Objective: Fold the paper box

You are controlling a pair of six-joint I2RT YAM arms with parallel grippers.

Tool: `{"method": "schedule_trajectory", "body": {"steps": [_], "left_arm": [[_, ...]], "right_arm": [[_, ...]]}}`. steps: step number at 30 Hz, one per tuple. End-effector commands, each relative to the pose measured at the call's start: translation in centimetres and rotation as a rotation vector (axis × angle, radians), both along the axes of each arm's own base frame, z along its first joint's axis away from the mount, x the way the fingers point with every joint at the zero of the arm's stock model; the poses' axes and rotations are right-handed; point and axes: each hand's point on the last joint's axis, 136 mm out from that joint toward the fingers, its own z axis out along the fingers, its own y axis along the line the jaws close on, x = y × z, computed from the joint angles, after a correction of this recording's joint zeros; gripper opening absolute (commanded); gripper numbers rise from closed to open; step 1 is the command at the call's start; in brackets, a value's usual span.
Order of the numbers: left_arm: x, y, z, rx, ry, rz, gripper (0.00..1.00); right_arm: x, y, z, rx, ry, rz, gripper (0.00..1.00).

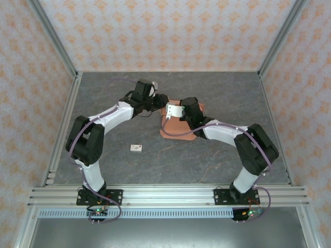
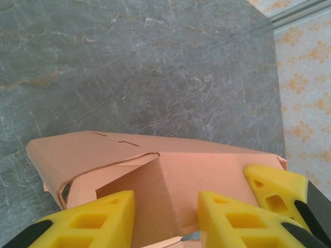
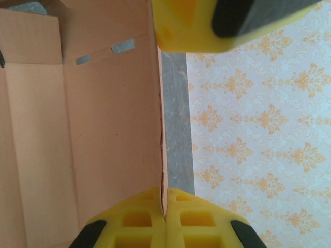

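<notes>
Top external view. Item: salmon-orange thin cardboard paper box (image 1: 178, 132), partly folded, lying about the middle of the grey marbled table (image 1: 217, 160), slightly nearer its far edge than its near one. The left pincer (image 1: 161, 100) was at the box's far left corner and the right pincer (image 1: 174, 110) over its far edge, the two close together. Their jaw widths could not be judged from above. A small white tag with a red mark (image 1: 136, 148) lay apart from the box, toward the near-left of the table.

Left wrist view. The paper box (image 2: 207, 165) stood on the table (image 2: 155, 67) with walls raised and a creased inner flap showing. The left pincer (image 2: 166, 201) had its yellow fingers (image 2: 93, 225) apart at a moderate gap, over a folded ridge of the box, with no clear grip visible. A further yellow finger (image 2: 274, 188), belonging to the right pincer, sat at the box's right end.

Right wrist view. The right pincer (image 3: 165, 201) was closed tight on the upright edge of one wall of the paper box (image 3: 108, 129), pads meeting on the cardboard. The box's interior panels and two slots were visible. A yellow finger of the left pincer (image 3: 178, 23) was at the far end of the same wall. Beyond it were a strip of table (image 3: 176, 129) and patterned wallpaper (image 3: 258, 129).
</notes>
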Motion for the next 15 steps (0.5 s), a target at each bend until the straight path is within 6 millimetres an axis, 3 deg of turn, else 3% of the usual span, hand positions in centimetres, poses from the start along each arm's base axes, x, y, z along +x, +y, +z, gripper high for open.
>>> {"method": "schedule_trajectory", "body": {"steps": [1, 6, 11, 15], "left_arm": [[0.0, -1.9, 0.7, -0.043, -0.001, -0.030, 0.36], [0.4, -1.3, 1.3, -0.024, -0.004, -0.015, 0.37], [0.6, -0.1, 3.2, 0.023, -0.028, 0.009, 0.44], [0.9, 0.3, 3.1, 0.015, -0.004, 0.046, 0.45]], "right_arm": [[0.3, 0.8, 0.1, 0.033, -0.029, -0.005, 0.00], [0.3, 0.9, -0.2, 0.032, -0.011, -0.005, 0.00], [0.3, 0.7, -0.1, 0.029, -0.006, -0.003, 0.00], [0.3, 0.6, 0.0, 0.037, -0.006, -0.006, 0.00]]}}
